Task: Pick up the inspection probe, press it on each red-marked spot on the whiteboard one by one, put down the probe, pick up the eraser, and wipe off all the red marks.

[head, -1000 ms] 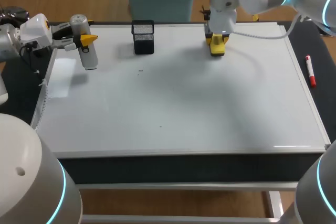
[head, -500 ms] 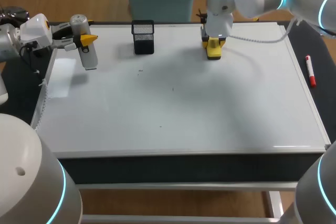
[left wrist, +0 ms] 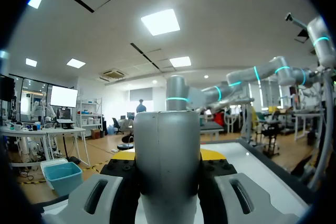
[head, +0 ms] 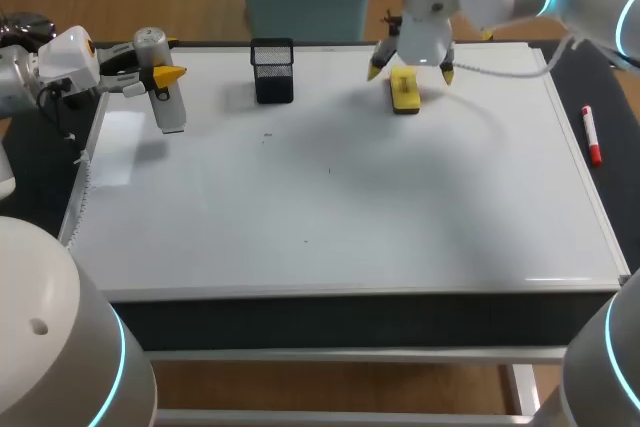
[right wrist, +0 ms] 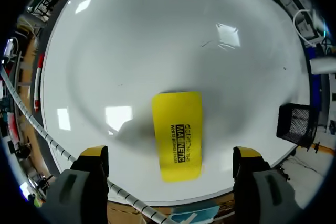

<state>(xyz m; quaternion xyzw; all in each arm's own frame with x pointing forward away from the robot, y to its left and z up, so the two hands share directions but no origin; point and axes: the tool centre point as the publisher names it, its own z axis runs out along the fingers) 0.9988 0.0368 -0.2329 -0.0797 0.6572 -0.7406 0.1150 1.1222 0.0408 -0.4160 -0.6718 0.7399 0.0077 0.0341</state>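
The whiteboard showed no red marks, so wiping seemed done; the right end effector gaped wide above the loose eraser; the left end effector clamped the probe.

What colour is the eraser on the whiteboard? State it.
The eraser is yellow with black print; right wrist view shows best.

You have bright light from overhead: it glares in patches on the whiteboard, and a soft shadow lies beside the eraser.

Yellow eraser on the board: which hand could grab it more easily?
Right. The right hand hangs open directly over the eraser; the left hand is far off, holding the probe.
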